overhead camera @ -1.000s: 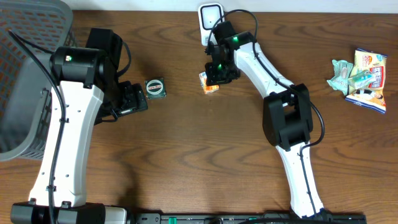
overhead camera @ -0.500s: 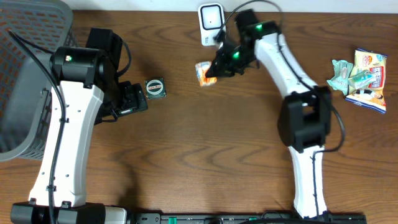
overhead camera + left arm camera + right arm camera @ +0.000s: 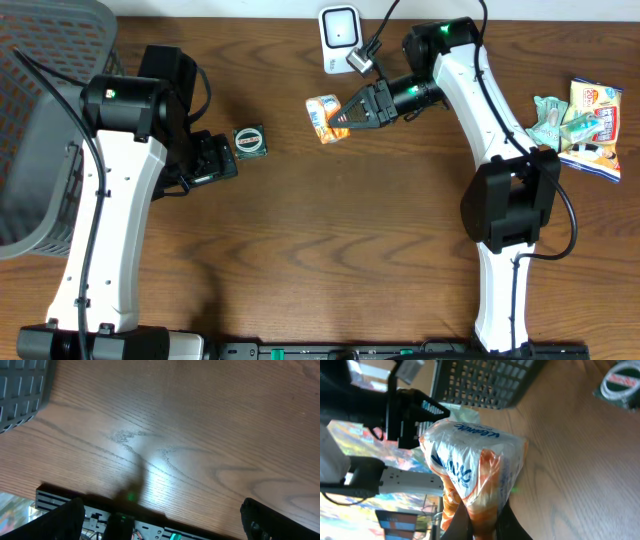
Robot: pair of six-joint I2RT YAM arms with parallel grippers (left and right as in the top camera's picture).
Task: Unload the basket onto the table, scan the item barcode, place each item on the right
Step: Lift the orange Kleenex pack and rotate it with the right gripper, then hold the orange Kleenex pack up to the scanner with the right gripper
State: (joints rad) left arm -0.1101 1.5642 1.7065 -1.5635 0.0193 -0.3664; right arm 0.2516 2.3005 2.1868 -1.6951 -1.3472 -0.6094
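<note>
the brown wooden surface (image 3: 330,250) is filling the whole overhead view. a grey plastic basket (image 3: 40,120) is sitting at its far left edge, partly running out of view. the white left arm (image 3: 110,220) is reaching up beside the basket, and its pincer (image 3: 161,519) is standing wide, with nothing between the two dark fingers (image 3: 65,517) that are showing at the lower corners of the left wrist view. the right arm (image 3: 480,90) is bending across the top of the surface toward the left. its pincer (image 3: 345,113) is clamping tight on the orange and white snack packet (image 3: 323,110), pinching a thin edge of the wrapper. in the right wrist view that packet (image 3: 470,465) is bulging out above the fingers. it is hanging near the white scanner (image 3: 340,28), just below it and slightly left in the overhead view. a small pile of colourful packets (image 3: 578,125) is lying at the far right, well apart. a small square green box is lying just beside the left pincer.
</note>
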